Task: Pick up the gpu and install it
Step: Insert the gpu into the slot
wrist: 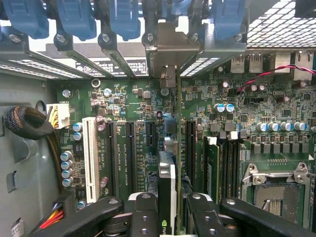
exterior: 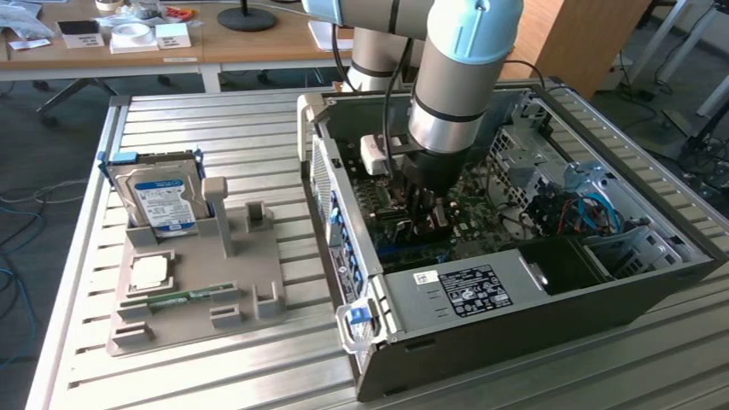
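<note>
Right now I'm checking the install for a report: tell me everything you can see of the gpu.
The gpu is seen edge-on in the wrist view: a thin card, upright, with a pale metallic-looking edge and a small green logo near the pincer. The pincer's dark fingers clamp it from both sides. Its pale metal bracket reaches the rear slot opening of the case. The card hangs over the green motherboard, in line with the black expansion slots; whether it is seated I cannot tell.

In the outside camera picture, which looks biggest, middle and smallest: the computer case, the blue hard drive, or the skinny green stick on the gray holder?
Largest to smallest, as they look in the exterior view:
1. Computer case, much the biggest.
2. Blue hard drive, standing in the gray holder.
3. Green stick, lying flat, longish but very thin.
</note>
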